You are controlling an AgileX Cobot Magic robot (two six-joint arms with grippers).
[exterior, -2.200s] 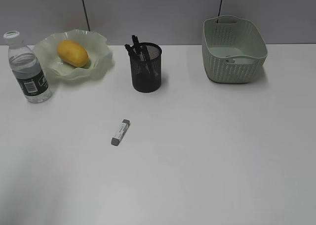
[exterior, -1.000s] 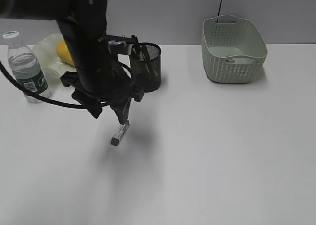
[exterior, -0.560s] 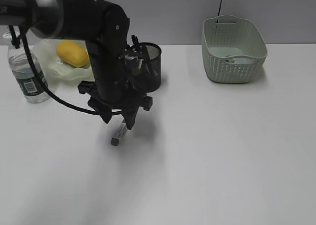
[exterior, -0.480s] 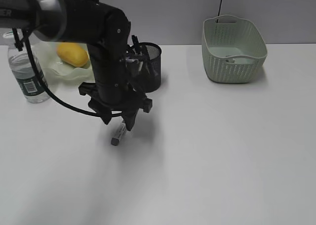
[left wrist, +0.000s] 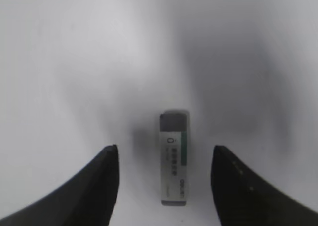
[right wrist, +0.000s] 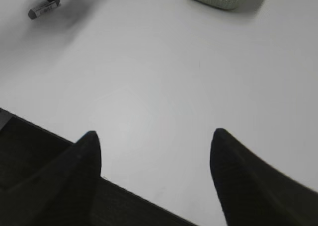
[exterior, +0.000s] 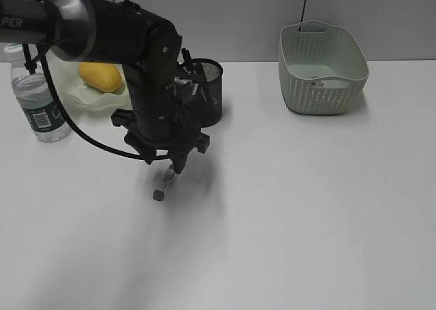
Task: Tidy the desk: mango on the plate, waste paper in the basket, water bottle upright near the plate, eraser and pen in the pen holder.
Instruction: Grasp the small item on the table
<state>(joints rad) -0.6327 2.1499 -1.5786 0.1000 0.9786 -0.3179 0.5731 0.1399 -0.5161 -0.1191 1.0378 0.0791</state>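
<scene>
Right gripper: hanging wide apart over the desk's near edge, holding nothing.
Eraser: lying flat on the desk, between the left gripper's spread fingers, untouched.
Left gripper: hovering just above the eraser, gripping nothing.
Pen holder: standing behind the left arm, pens showing.
Mango: sitting on the plate.
Water bottle: standing upright beside the plate.
Basket: sitting far right.

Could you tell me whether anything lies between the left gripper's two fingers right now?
Yes: in the left wrist view the eraser lies flat on the desk between the open fingers of the left gripper, touching neither.
</scene>
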